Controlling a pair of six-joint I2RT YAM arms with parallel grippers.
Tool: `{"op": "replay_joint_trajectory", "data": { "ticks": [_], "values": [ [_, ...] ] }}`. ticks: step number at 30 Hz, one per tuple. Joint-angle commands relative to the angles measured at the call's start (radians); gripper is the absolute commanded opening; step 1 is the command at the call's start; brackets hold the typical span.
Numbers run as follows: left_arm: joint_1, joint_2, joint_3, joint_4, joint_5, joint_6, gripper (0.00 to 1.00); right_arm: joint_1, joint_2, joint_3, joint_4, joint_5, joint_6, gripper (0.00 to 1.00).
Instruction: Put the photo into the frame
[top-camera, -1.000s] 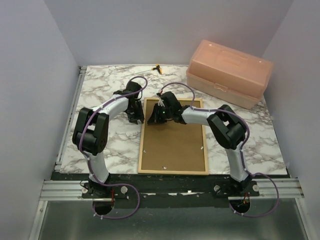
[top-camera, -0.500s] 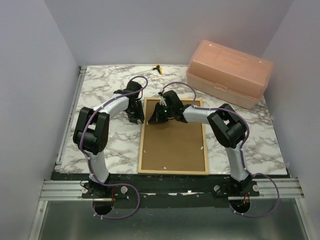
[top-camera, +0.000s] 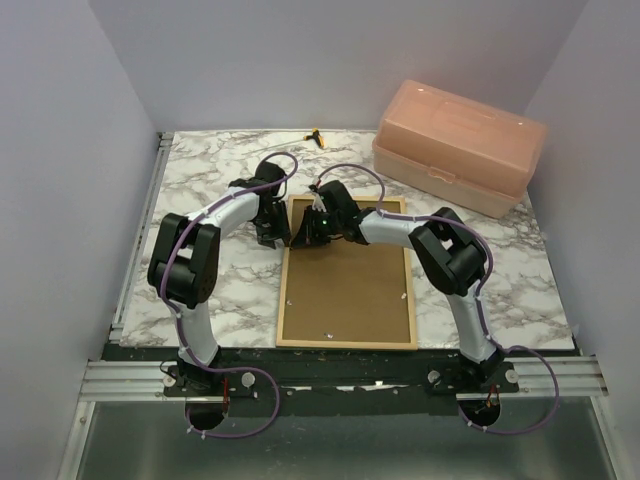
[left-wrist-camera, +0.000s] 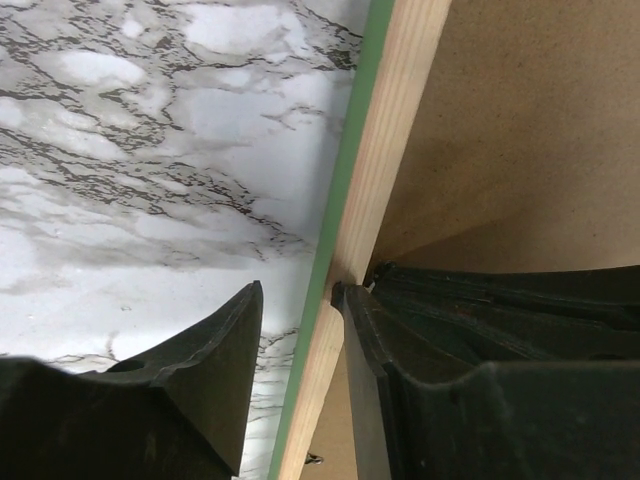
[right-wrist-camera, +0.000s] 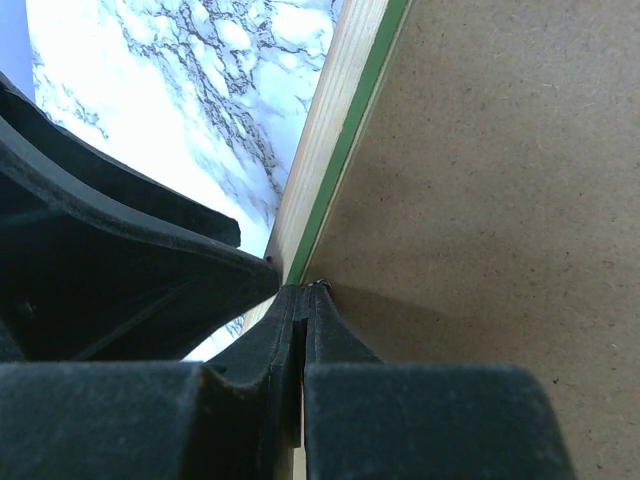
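Note:
The frame (top-camera: 282, 300) lies face down on the marble table, its bare wood back up, with a brown hardboard backing panel (top-camera: 350, 290) inside it. The photo is hidden. My left gripper (top-camera: 283, 236) is open at the frame's left rail (left-wrist-camera: 385, 150) near the far corner. One finger is over the marble and clear of the rail; the other is over the rail. My right gripper (top-camera: 304, 236) is shut. Its tip (right-wrist-camera: 303, 292) rests on the backing panel (right-wrist-camera: 500, 180) against the rail's inner edge (right-wrist-camera: 335, 110), at a small shiny tab.
A pink plastic box (top-camera: 460, 145) stands at the back right. A small yellow and black object (top-camera: 316, 136) lies at the back edge. Small metal tabs (top-camera: 405, 296) sit along the frame's inner edges. Grey walls close in left, right and back.
My right gripper has moved slightly left at the frame's left rail. My left gripper has hardly moved.

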Motion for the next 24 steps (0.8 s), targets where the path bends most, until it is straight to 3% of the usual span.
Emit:
{"op": "replay_joint_trajectory", "data": {
  "ticks": [1, 6, 15, 24],
  "values": [
    [-0.020, 0.018, 0.022, -0.010, 0.018, 0.009, 0.42, 0.018, 0.052, 0.005, -0.108, 0.063, -0.028, 0.00],
    [-0.027, -0.008, 0.013, -0.001, 0.012, 0.015, 0.48, 0.018, 0.021, -0.006, -0.107, 0.076, -0.028, 0.00],
    [-0.072, 0.014, 0.046, -0.032, -0.043, 0.024, 0.47, -0.035, -0.081, -0.095, -0.024, 0.022, 0.011, 0.01],
    [-0.090, 0.057, 0.095, -0.117, -0.163, 0.000, 0.34, -0.047, -0.078, -0.115, 0.004, -0.019, 0.018, 0.01]
  ]
}}
